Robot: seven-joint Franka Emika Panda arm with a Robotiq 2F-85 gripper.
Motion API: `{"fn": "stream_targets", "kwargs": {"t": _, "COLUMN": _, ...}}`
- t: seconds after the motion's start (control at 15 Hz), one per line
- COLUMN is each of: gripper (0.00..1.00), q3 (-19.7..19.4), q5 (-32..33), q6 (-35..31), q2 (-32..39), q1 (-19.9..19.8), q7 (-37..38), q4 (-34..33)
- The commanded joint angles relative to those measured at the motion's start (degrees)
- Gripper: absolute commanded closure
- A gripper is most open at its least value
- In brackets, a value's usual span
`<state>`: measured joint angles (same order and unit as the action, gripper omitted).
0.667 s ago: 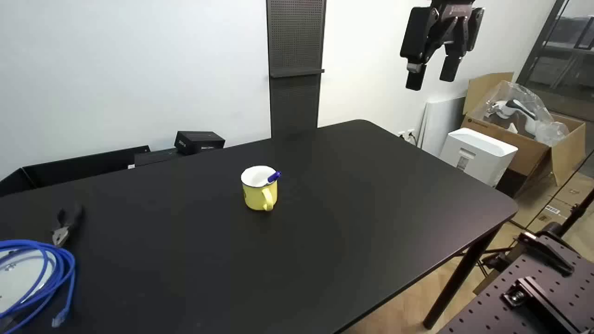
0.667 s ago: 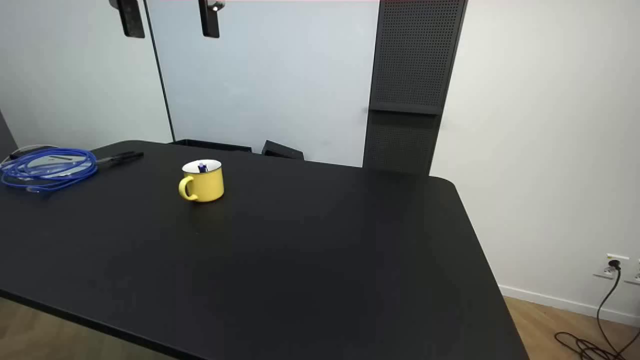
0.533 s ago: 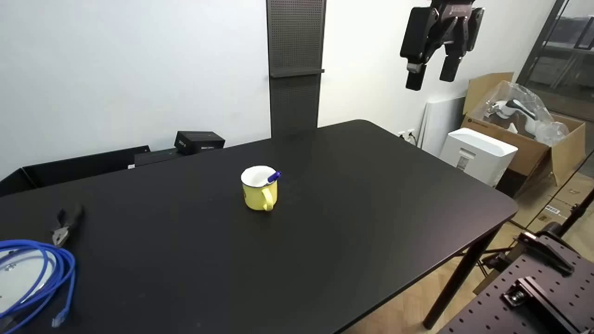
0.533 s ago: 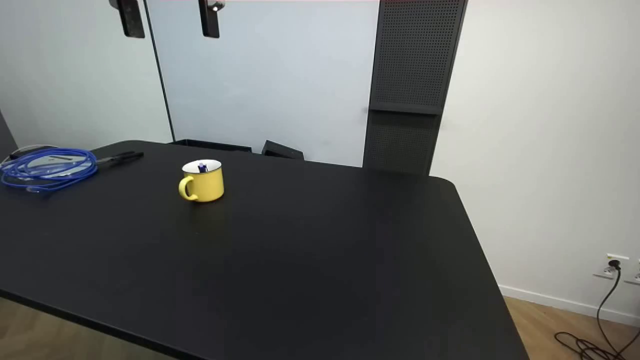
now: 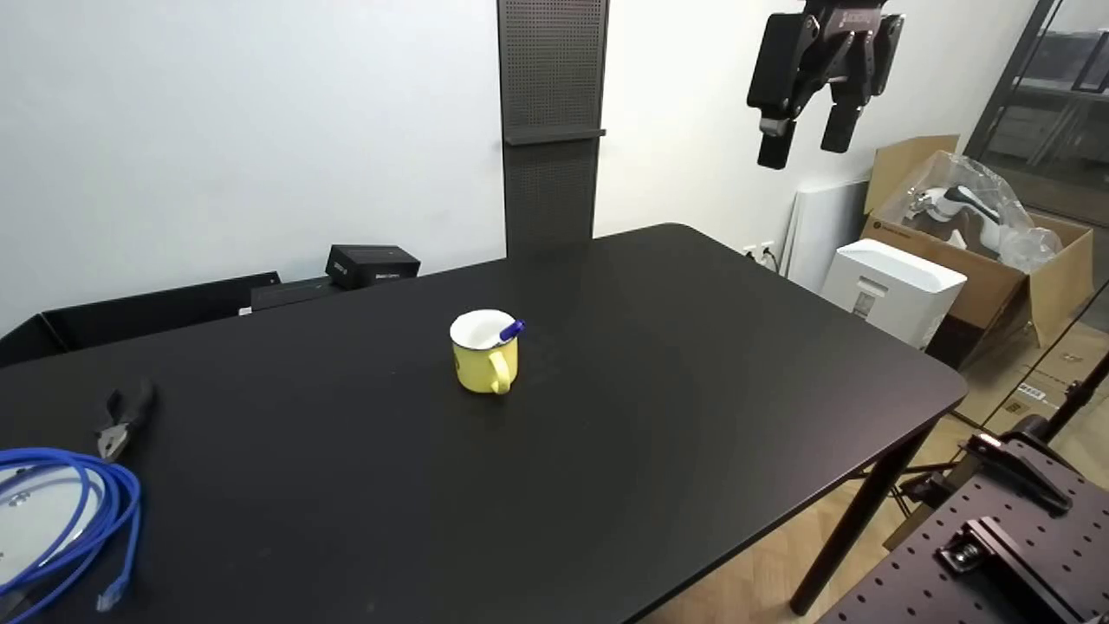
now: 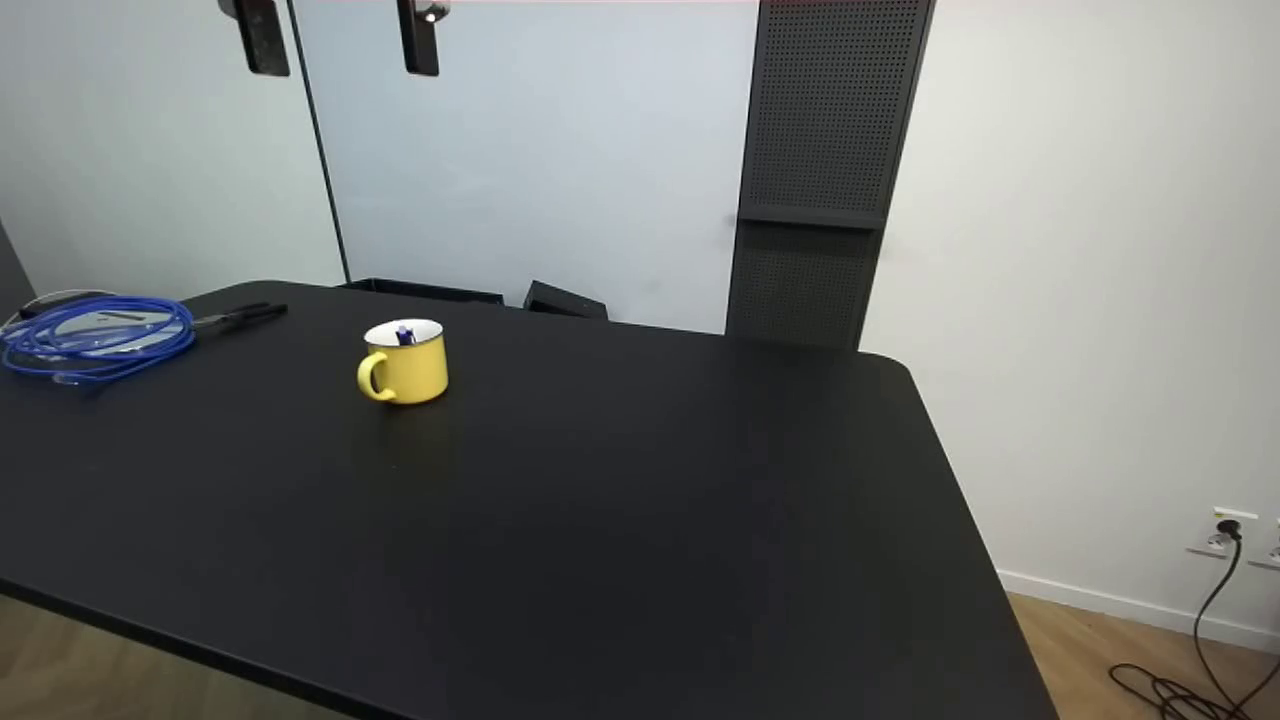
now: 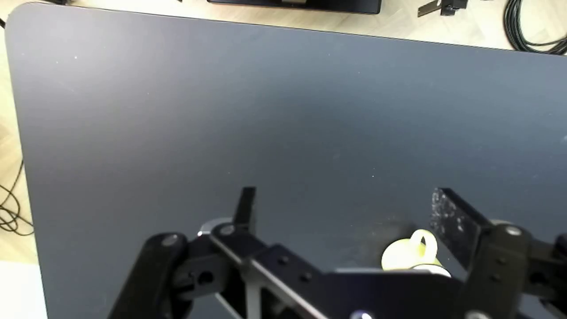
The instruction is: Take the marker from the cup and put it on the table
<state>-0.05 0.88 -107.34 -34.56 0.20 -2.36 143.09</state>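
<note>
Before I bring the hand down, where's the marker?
The marker is in the yellow cup, left of centre in both exterior views, its blue end sticking up near the handle.

Matte black table (image 5: 676, 416): yellow cup (image 5: 475, 369) upright; pliers (image 5: 124, 425) beside blue cable (image 5: 121, 498) coiled over pale object (image 5: 35, 529).

In an exterior view, you see 1 coiled blue Ethernet cable (image 5: 111, 507) just beside the pliers (image 5: 119, 428), plus 1 open cardboard box (image 5: 988, 286) holding 1 clear plastic bag (image 5: 1009, 198), with 1 white box-shaped unit (image 5: 901, 290) in front. In both exterior views, note 1 black perforated panel (image 5: 554, 78).
</note>
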Motion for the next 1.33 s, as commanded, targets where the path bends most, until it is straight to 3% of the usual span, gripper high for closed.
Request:
{"fn": "stream_targets", "kwargs": {"t": 0.0, "gripper": 0.0, "q3": -0.1, "q5": 0.1, "q6": 0.1, "q2": 0.0, "q1": 0.1, "q7": 0.1, "q4": -0.1}}
{"fn": "stream_targets", "kwargs": {"t": 0.6, "gripper": 0.0, "q3": 0.5, "q5": 1.6, "q6": -3.0, "q2": 3.3, "q1": -0.2, "q7": 0.4, "q4": -1.6}}
{"fn": "stream_targets", "kwargs": {"t": 1.07, "gripper": 0.0, "q3": 3.7, "q5": 6.0, "q6": -17.2, "q2": 19.9, "q1": 1.0, "q7": 0.8, "q4": -8.4}}
{"fn": "stream_targets", "kwargs": {"t": 1.27, "gripper": 0.0, "q3": 5.3, "q5": 8.4, "q6": -19.8, "q2": 28.8, "q1": 1.6, "q7": 1.4, "q4": -13.7}}
